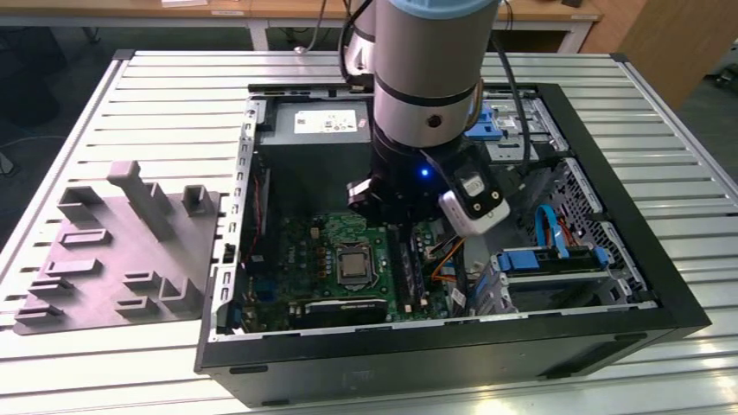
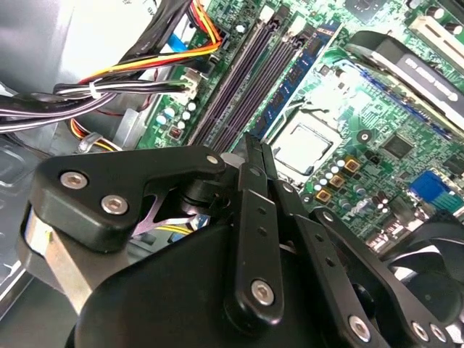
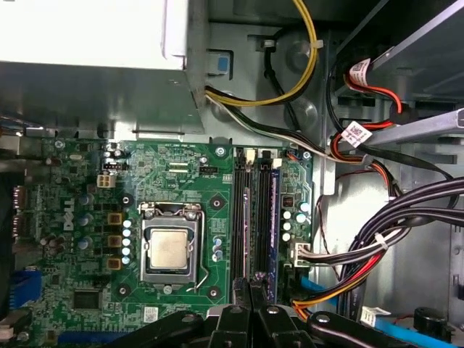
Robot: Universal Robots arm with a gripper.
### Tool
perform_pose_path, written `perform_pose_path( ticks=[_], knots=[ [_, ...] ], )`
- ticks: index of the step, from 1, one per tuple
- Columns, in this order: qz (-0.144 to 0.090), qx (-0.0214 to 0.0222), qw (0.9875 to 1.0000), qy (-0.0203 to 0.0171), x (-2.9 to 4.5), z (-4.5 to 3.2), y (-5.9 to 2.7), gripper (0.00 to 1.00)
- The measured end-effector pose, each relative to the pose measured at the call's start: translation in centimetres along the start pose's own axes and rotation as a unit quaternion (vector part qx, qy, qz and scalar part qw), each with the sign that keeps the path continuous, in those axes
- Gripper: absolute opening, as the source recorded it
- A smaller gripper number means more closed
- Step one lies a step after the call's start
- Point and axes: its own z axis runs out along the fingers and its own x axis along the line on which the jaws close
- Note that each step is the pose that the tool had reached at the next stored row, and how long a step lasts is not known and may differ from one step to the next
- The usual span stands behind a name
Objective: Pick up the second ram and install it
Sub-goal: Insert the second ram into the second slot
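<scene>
No legible wording on the white sticker (image 1: 331,122) or cable tags (image 3: 354,131).

A slatted metal table (image 1: 680,156) carried 2 things: a grey moulded tray (image 1: 104,268) on the exterior view's left and, just beside it, an open black computer case (image 1: 461,363) lying on its side.

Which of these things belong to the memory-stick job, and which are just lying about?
Part of the job: the gripper, the second ram near it, the green circuit board with its black slot strips.

Just lying about: the grey plastic tray on the table, the grey power box, the cable bundle.
</scene>
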Motion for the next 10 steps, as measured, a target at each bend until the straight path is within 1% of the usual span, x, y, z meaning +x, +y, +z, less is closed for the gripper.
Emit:
perform_pose_path(
  ticks=[3,7,10],
  knots=[
    [0.000,-0.0002,1.0000,0.0000,-0.19,0.17,0.01,0.12],
    [0.000,-0.0017,1.0000,0.0000,-0.38,0.44,0.00,0.12],
    [0.000,-0.0020,1.0000,0.0000,-0.39,0.94,-0.01,0.12]
  ],
)
